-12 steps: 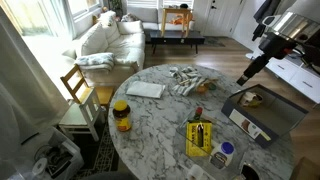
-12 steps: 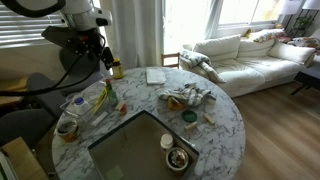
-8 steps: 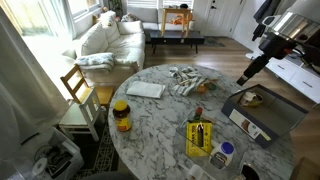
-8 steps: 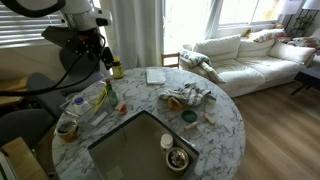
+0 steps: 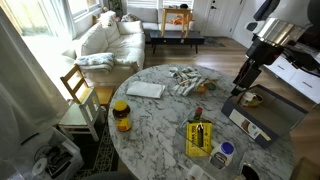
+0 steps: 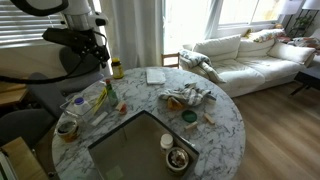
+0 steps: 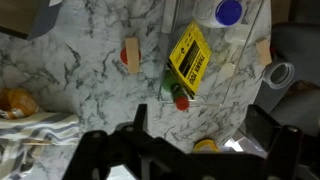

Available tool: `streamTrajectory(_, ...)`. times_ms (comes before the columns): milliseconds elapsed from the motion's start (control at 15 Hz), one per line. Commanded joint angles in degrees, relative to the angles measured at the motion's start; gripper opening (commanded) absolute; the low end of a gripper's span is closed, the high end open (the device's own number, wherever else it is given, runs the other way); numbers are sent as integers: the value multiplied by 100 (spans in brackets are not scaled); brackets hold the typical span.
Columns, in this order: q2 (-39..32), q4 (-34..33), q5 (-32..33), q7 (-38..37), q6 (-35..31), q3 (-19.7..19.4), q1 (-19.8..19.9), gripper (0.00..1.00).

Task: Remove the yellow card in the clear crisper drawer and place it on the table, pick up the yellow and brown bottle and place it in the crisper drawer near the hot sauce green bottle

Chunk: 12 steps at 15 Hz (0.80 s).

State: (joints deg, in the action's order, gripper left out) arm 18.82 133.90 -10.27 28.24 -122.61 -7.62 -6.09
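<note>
Yellow card [image 7: 188,58] leans in the clear crisper drawer [image 7: 240,60], its edges barely discernible, while the tool [image 5: 240,88] hangs spread and empty.

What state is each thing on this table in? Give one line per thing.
Tool: open, holding nothing.
Card: leaning in the drawer.
Green bottle: cap on, in the drawer beside the card.
Jar: lid on, upright on the table, outside the drawer.
Grey box: open.
</note>
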Motion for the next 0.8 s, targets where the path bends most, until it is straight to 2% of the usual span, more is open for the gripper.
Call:
streamTrajectory(0,-622,-619,-32,639,433,214,-222,100)
streamTrajectory(267,-1409,-1281,-40,1306,754,571,-329,100)
streamTrajectory(600,-2408,-1955,127,2178,1215,1015,-229,100)
streamTrajectory(667,-1967,-1573,36,1817,920,1047,-167,100)
streamTrajectory(733,-2153,-1686,50,1931,977,1102,-157,100)
